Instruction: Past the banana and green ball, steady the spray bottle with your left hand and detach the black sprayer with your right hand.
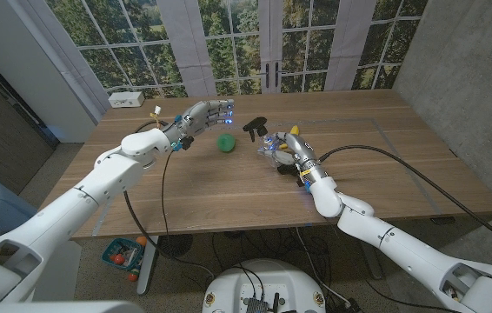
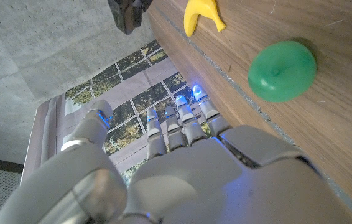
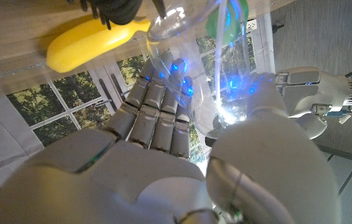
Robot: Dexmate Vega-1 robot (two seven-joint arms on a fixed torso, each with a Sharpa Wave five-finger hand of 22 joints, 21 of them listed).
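Observation:
A clear spray bottle (image 3: pixel 210 68) with a black sprayer (image 1: pixel 256 130) lies in the grip of my right hand (image 1: pixel 286 149), held between fingers and thumb just over the table. The sprayer (image 3: pixel 115 9) points toward the green ball (image 1: pixel 226 143). A yellow banana (image 1: pixel 294 131) lies on the wood just behind that hand; it shows too in the right wrist view as the banana (image 3: pixel 94 43). My left hand (image 1: pixel 202 114) hovers behind and left of the ball with fingers spread, holding nothing. Its wrist view looks past the hand (image 2: pixel 182 155) to the ball (image 2: pixel 282 70), banana (image 2: pixel 202 15) and sprayer (image 2: pixel 126 14).
A white box (image 1: pixel 126 98) sits at the table's (image 1: pixel 229 196) far left edge by the windows. A black cable (image 1: pixel 402 165) runs from my right arm across the table's right half. Under the table's left front corner stands a small bin (image 1: pixel 123 253) of toys.

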